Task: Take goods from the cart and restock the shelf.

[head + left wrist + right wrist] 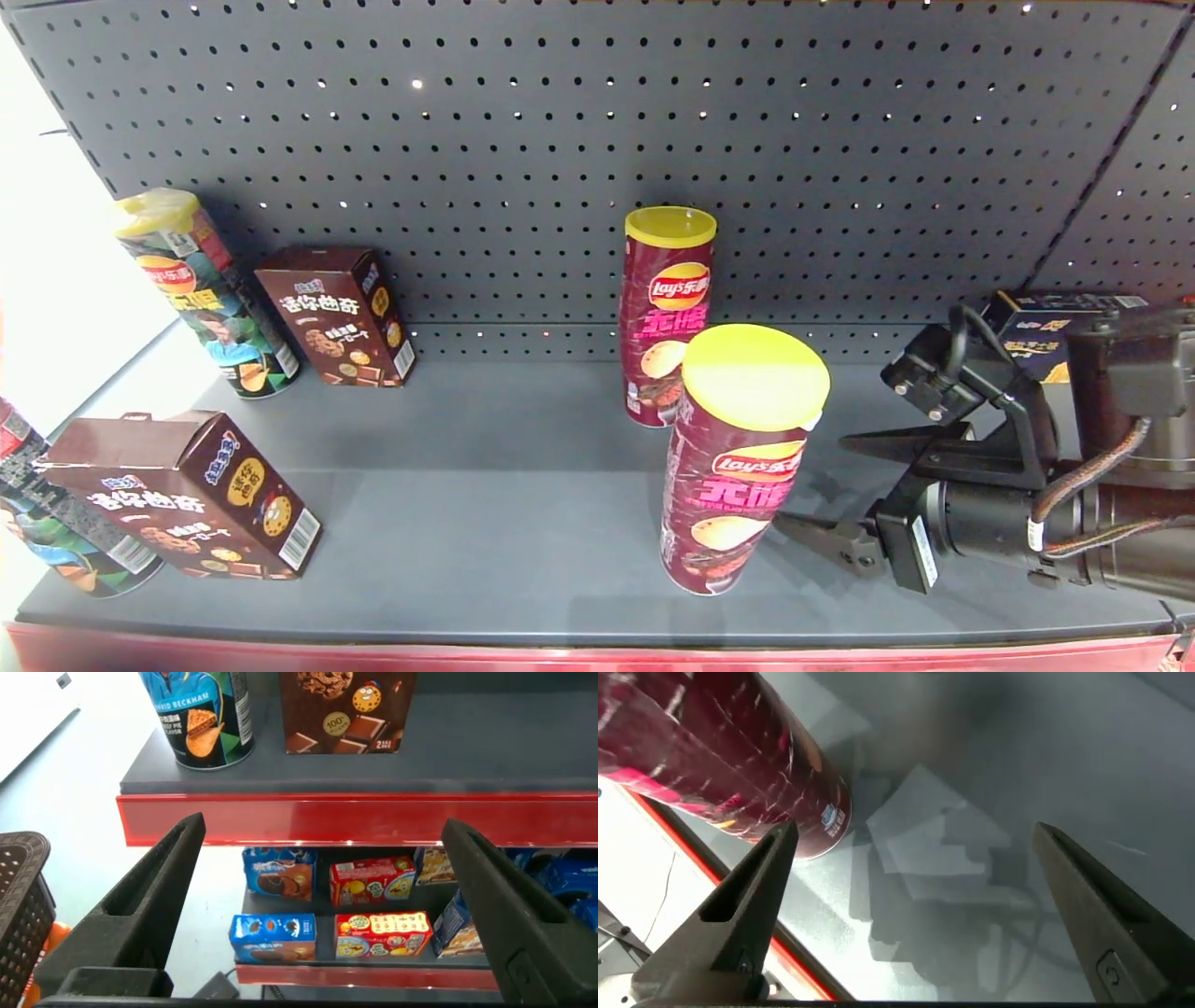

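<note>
Two maroon chip cans with yellow lids stand upright on the grey shelf (485,485): a front can (745,457) near the shelf's edge and a back can (667,313) by the pegboard. My right gripper (831,490) is open just right of the front can, one fingertip right at its side, with nothing between its fingers. The right wrist view shows that can (719,756) off to one side of the open right gripper (915,835). My left gripper (324,829) is open and empty, below and in front of the shelf's red front edge (355,817).
Two brown cookie boxes (336,313) (187,495) and a green chip can (205,289) stand at the shelf's left. Another can (56,546) is at the far left front. A dark box (1036,336) sits behind the right arm. A lower shelf holds snack boxes (374,905); a brown basket (23,905) is beside it.
</note>
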### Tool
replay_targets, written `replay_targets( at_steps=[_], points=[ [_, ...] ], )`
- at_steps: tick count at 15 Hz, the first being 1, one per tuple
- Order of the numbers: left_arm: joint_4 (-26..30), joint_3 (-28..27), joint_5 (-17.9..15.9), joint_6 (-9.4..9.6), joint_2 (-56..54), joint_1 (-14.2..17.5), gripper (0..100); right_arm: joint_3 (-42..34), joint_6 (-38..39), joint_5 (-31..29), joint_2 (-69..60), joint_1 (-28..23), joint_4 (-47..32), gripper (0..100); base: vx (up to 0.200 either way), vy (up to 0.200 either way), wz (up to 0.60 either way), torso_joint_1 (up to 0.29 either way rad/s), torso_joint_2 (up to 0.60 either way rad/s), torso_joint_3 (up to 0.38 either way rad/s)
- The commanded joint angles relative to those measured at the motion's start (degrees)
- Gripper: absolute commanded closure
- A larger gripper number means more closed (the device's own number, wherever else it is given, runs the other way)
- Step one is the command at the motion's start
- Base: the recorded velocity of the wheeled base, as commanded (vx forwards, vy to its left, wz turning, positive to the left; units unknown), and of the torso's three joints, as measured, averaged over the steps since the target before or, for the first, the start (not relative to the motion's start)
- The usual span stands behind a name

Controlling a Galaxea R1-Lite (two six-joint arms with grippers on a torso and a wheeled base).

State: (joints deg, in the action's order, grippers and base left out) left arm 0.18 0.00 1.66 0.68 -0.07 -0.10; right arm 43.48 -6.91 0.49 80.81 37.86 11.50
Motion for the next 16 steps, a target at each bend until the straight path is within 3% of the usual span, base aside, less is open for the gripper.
replay_targets(
  at_steps=[1,16],
  points=[
    [-0.01,0.0,0.01,0.02,0.07,0.01,0,0.29,-0.03,0.04,1.01,0.28,0.02,0,0.0,0.0,0.0,0.0,0.0,0.0],
    [-0.01,0.0,0.45,-0.59,0.07,0.01,0,2.92,-0.03,-0.05,3.74,2.04,0.02,0,0.0,0.0,0.0,0.0,0.0,0.0]
  ],
)
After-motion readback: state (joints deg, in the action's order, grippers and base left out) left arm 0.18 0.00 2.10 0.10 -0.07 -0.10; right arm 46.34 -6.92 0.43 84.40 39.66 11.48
